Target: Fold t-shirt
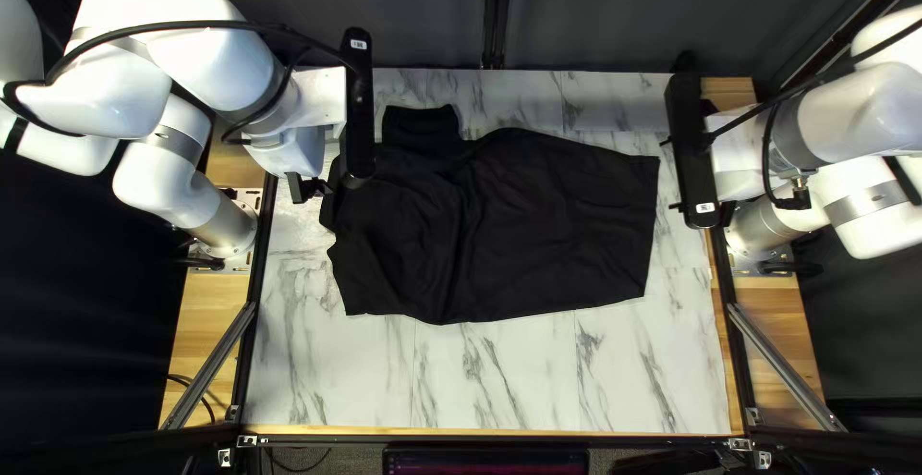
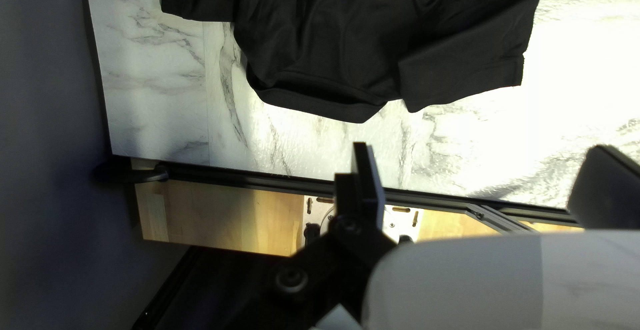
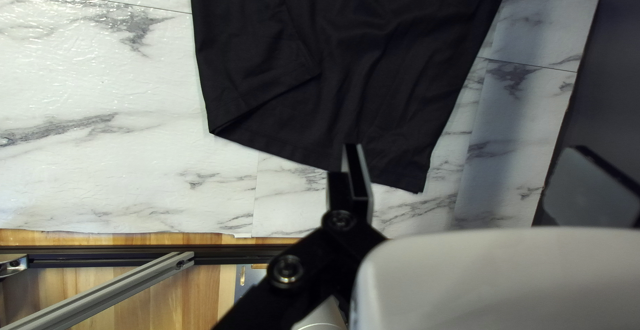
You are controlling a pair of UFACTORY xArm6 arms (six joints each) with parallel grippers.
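The black t-shirt (image 1: 538,220) lies with its hem toward my right arm, rumpled near the collar end. One sleeve (image 1: 420,126) juts toward the far edge. My left gripper (image 1: 315,187) is beside the collar end. My right gripper (image 1: 727,212) is beyond the hem, mostly hidden by its camera bar. In the left wrist view, my left gripper (image 2: 483,180) stands open, with the collar (image 2: 320,100) and a sleeve (image 2: 460,73) ahead of it. In the right wrist view, my right gripper (image 3: 475,182) is open near the hem (image 3: 393,176); a layer's corner (image 3: 280,83) is folded over.
The marble-patterned tabletop (image 1: 480,379) shows around the shirt, most widely along the near side. Wooden strips and dark rails (image 1: 252,341) border it, with a metal brace (image 1: 783,365) at the near right. Dark curtains hang around the table.
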